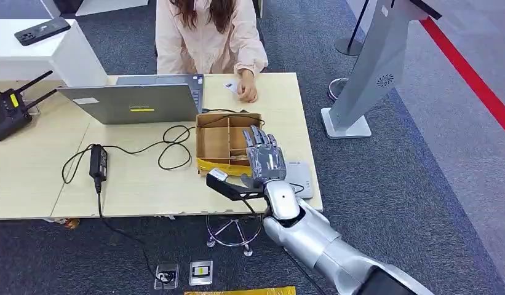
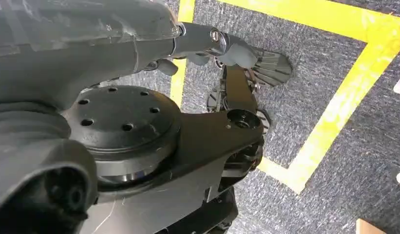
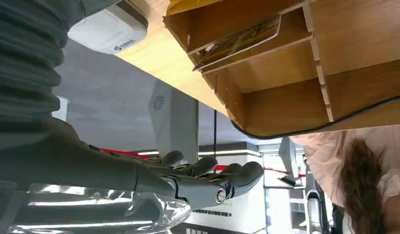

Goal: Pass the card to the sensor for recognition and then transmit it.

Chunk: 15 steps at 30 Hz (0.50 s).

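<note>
- My right hand hovers flat over the near right corner of the brown wooden divided box, fingers stretched out and slightly apart, holding nothing.
- From the right wrist view the same fingers extend into free air beside the box, clear of its walls and touching nothing.
- A card with a printed face leans in one compartment of the box near my hand; its edge rests against a wooden divider.
- The white flat card sensor lies on the light wooden worktop, just beside my right wrist and close to the worktop's right edge.
- The box sits near the worktop's front right; bare wood runs between it and the front edge, and a black cable loops just left of it.
- A person in a pale pink blouse sits at the far side, one hand resting on the worktop near a small white card, well apart from my hand.
- A grey laptop stands open left of the box; a black power adapter lies further left.
- My left hand hangs over dark carpet with yellow tape lines; I cannot tell whether its fingers are spread or curled.
</note>
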Available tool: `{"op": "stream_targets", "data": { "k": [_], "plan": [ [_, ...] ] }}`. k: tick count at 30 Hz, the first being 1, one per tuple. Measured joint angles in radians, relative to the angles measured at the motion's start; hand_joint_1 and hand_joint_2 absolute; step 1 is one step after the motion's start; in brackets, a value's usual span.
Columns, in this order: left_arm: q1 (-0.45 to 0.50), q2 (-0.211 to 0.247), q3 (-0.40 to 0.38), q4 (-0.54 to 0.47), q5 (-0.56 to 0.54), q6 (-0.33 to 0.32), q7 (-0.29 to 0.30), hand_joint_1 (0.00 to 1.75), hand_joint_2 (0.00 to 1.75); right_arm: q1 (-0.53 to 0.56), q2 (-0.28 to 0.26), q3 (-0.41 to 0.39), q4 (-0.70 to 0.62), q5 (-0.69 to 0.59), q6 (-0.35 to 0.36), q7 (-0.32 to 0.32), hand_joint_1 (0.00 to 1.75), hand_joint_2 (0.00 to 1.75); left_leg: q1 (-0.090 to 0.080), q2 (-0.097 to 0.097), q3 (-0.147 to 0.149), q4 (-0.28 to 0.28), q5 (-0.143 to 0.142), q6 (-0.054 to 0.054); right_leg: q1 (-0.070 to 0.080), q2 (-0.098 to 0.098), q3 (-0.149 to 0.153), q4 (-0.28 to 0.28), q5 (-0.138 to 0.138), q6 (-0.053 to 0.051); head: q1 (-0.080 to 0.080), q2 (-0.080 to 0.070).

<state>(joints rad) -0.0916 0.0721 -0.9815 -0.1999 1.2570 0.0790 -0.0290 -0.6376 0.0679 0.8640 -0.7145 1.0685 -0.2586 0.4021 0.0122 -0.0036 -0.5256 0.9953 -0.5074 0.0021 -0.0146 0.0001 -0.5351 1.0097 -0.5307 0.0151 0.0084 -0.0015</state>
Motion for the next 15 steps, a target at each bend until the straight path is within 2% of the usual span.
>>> {"op": "stream_targets", "data": {
  "k": [15],
  "plan": [
    [0.000, -0.004, -0.001, 0.000, 0.000, 0.000, 0.000, 0.00, 0.00, -0.035, 0.027, 0.000, 0.088, -0.028, -0.005, -0.027, 0.00, 1.75, 0.000, 0.000, 0.000, 0.000, 0.000, 0.000, 0.000, 0.000, 0.000, 0.000, 0.000, 0.000, 0.000, 0.000]
  ]
}}
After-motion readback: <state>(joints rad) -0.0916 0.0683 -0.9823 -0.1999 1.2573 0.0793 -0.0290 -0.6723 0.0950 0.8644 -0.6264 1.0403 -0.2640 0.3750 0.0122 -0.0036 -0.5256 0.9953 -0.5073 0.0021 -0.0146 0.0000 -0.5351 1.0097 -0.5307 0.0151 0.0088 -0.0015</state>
